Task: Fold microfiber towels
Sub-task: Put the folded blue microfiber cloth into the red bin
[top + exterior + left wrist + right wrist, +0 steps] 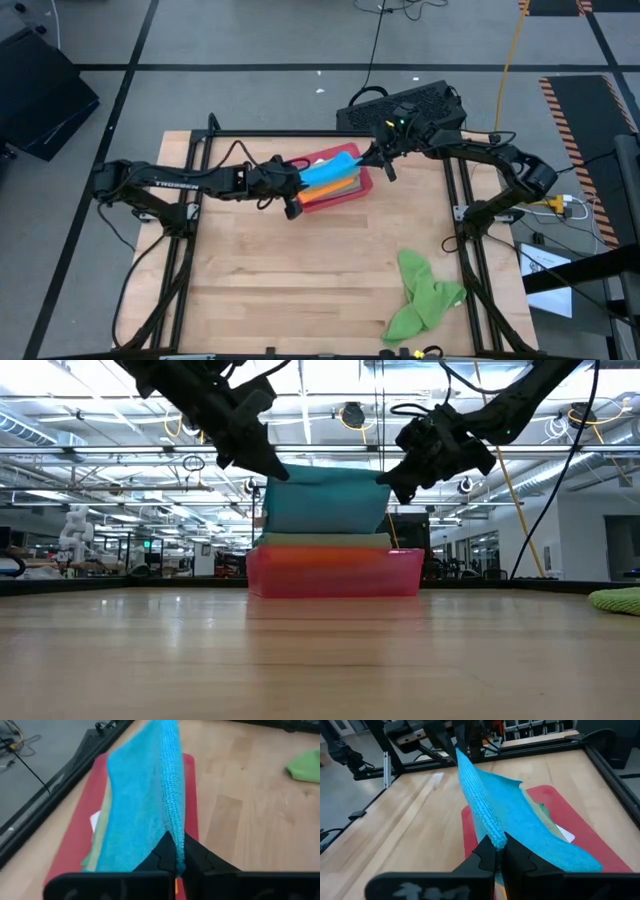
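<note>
Both arms have the blue towel [328, 172] strung between them over the red tray [352, 195], each pinching one end of its folded upper edge. The left tool [296, 196] is clamped shut on the end nearest it, and the right tool [381, 160] is clamped shut on the opposite end, so the towel's long axis runs straight from one tool to the other. From the low view the cloth hangs as a flat sheet below the two tools, its lower edge resting on the stack of folded towels [325, 541] already in the tray. The next move, I'd guess, turns on that line: both tools sit about equally close to the stack, which lies directly beneath them, so the towel should go down evenly only if they lower together. The left wrist view shows the fold ridge [170, 780] leading away from its tool toward the other. A green towel [423, 294] lies crumpled well apart, nearer the right arm.
</note>
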